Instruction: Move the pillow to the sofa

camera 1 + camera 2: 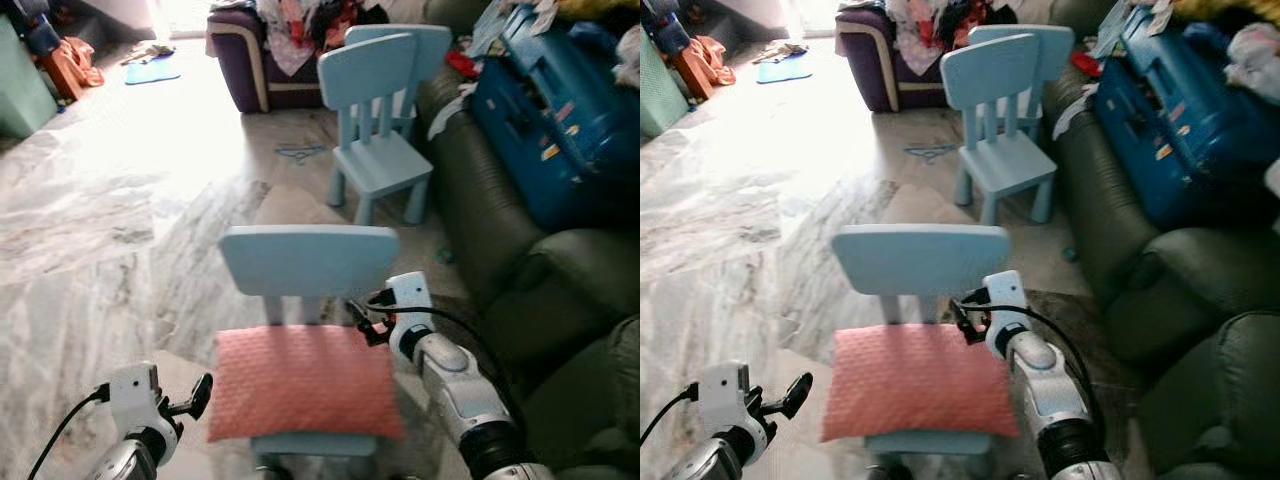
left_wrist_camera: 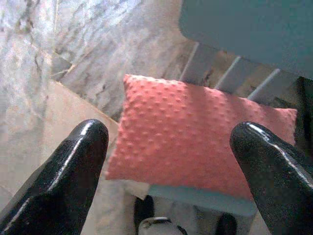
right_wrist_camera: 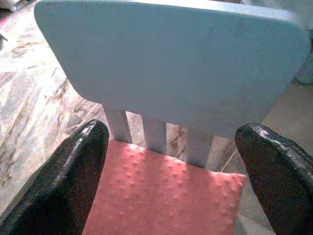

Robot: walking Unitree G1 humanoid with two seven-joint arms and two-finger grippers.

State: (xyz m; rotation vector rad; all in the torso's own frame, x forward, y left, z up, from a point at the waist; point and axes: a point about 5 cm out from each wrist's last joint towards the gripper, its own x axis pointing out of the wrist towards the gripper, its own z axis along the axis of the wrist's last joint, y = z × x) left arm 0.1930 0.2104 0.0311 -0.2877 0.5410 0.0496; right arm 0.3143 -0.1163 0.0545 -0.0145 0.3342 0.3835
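Pink pillow [image 1: 305,392] on blue chair [image 1: 308,262], marble floor [image 1: 120,240], sofa [image 1: 500,230] rt.

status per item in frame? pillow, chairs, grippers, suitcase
pillow: flat on the near chair's seat, not gripped
near chair: upright, backrest on the far side of the pillow
far chair: upright, seat bare
left gripper: open, fingers spread, off the pillow's left edge
right gripper: open, at the pillow's far right corner
blue suitcase: closed, lying on the sofa
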